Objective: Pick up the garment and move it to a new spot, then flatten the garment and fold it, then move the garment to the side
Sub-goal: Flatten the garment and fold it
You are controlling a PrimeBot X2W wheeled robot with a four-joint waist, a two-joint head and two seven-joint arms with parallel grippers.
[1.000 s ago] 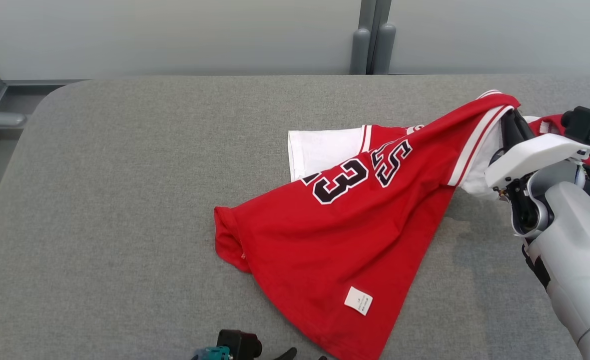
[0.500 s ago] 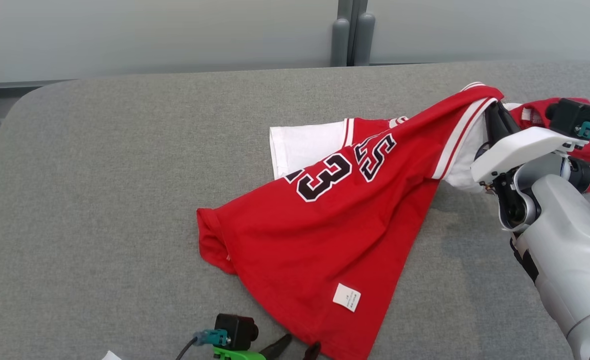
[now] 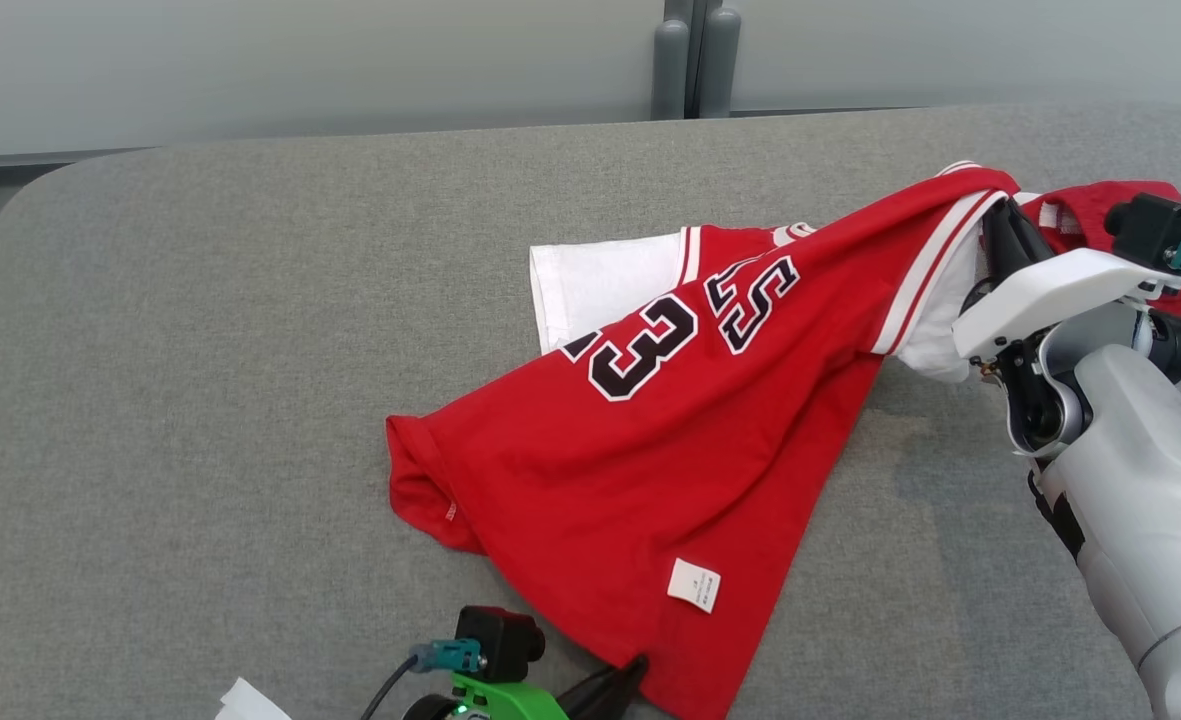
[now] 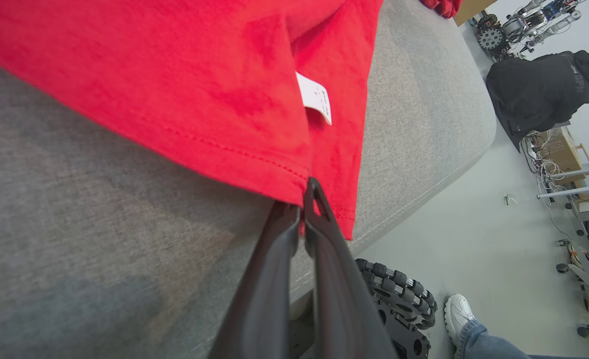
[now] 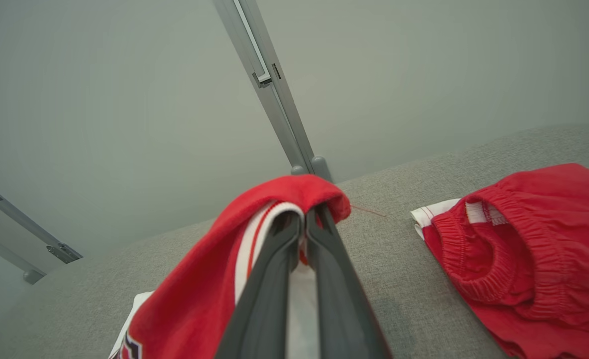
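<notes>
The garment (image 3: 650, 440) is a red jersey with black numbers, white trim and a white sleeve, spread across the grey table (image 3: 200, 350). My right gripper (image 3: 1000, 215) is shut on its upper edge and holds that end raised off the table. In the right wrist view the red and white fabric (image 5: 279, 199) drapes over that gripper's (image 5: 305, 217) closed fingertips. My left gripper (image 3: 630, 672) is at the table's near edge, shut on the bottom hem. In the left wrist view its (image 4: 301, 204) fingers pinch the hem (image 4: 234, 154) just below the white label (image 4: 315, 97).
Red shorts (image 3: 1150, 215) with an elastic waistband (image 5: 498, 239) lie on the table behind my right wrist. A white part of my left arm shows at the near edge. Beyond the table edge are my wheeled base (image 4: 399, 299), a foot in a white shoe (image 4: 459, 311) and a person in black (image 4: 543, 89).
The head camera has shifted. My left gripper has come up to the garment's bottom hem and shut on it. The right gripper still holds the raised end.
</notes>
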